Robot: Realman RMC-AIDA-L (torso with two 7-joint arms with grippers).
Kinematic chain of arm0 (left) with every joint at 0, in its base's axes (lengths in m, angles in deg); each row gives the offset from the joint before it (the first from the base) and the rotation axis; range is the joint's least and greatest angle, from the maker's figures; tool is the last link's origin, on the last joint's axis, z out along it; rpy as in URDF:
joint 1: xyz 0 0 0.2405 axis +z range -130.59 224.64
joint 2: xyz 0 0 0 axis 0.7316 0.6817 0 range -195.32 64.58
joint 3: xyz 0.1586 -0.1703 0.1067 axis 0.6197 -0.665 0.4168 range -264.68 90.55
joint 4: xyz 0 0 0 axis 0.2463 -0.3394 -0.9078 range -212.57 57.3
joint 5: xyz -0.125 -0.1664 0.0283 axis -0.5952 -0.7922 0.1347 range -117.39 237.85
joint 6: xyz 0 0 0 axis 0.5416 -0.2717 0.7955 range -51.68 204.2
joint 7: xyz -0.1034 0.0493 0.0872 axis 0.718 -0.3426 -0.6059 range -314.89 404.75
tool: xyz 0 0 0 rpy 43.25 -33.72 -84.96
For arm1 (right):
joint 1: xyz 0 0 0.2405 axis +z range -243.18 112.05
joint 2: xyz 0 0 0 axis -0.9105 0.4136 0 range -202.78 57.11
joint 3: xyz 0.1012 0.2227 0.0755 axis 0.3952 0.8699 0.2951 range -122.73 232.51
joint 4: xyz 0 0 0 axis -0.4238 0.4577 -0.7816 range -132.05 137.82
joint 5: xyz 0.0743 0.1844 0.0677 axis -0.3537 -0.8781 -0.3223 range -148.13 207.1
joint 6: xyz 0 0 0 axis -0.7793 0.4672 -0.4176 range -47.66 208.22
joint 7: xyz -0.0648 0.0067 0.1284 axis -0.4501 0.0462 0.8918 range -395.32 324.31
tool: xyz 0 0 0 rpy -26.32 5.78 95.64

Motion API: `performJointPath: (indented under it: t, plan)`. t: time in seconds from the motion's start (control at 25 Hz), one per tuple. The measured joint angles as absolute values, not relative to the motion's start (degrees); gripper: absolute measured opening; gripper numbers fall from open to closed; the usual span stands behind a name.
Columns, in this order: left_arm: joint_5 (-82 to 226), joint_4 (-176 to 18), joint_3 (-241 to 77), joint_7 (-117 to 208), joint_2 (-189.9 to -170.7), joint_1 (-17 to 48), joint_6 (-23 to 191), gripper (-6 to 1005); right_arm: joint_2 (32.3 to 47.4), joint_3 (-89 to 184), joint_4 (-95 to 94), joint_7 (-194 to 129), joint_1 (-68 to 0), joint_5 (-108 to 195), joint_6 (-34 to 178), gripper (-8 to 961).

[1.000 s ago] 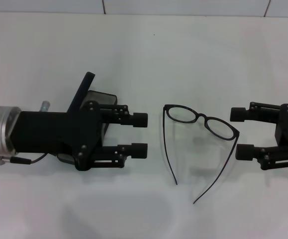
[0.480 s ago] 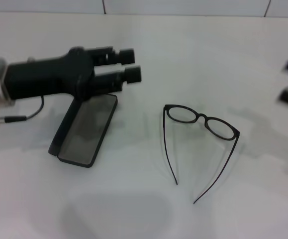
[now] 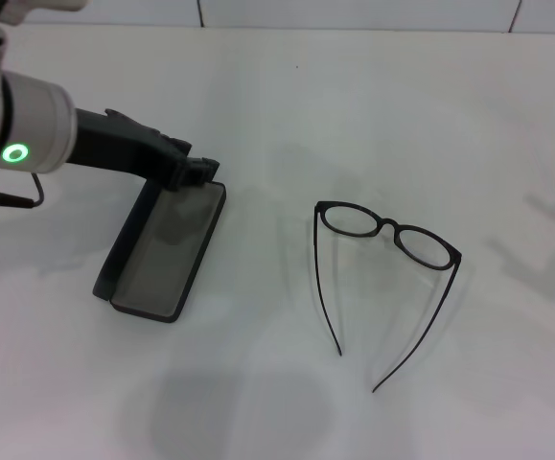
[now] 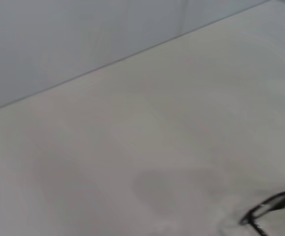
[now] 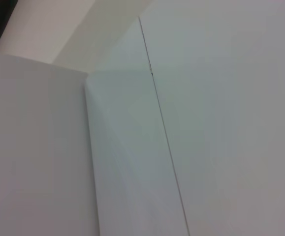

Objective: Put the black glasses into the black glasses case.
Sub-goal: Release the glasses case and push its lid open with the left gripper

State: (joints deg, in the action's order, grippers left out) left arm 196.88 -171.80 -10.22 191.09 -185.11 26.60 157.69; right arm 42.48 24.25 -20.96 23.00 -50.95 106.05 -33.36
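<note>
The black glasses [image 3: 389, 225] lie unfolded on the white table at centre right, lenses toward the back and temple arms pointing toward me. A part of their frame also shows in the left wrist view [image 4: 268, 205]. The black glasses case [image 3: 167, 247] lies open at centre left, grey lining up, its lid standing along its left side. My left gripper [image 3: 187, 172] hangs over the case's far end, raised and apart from the glasses. My right gripper is out of view; only its shadow falls at the table's right edge.
The white table [image 3: 287, 105] stretches around both things, with a tiled wall [image 3: 354, 11] behind it. The left arm's silver wrist with a green light [image 3: 14, 151] stands at the far left.
My left gripper has come down lower, swung back to the left, and turned away. My right gripper has drawn out of view to the right. The glasses and case have not moved.
</note>
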Motion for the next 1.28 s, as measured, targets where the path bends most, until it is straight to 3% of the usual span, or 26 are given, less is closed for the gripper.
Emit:
performJointPath:
  t: [0.4, 1.28]
  plan:
    - [208.1, -179.7, -3.6, 201.6, -185.16, 28.2, 155.0, 411, 42.47, 24.3, -20.9, 22.0, -50.5, 105.9, -32.3, 870]
    - [219.8, -167.9, 0.8, 207.2, -185.20, 24.7, 154.1, 411, 42.47, 23.8, -20.5, 21.9, -49.3, 106.2, -30.2, 870]
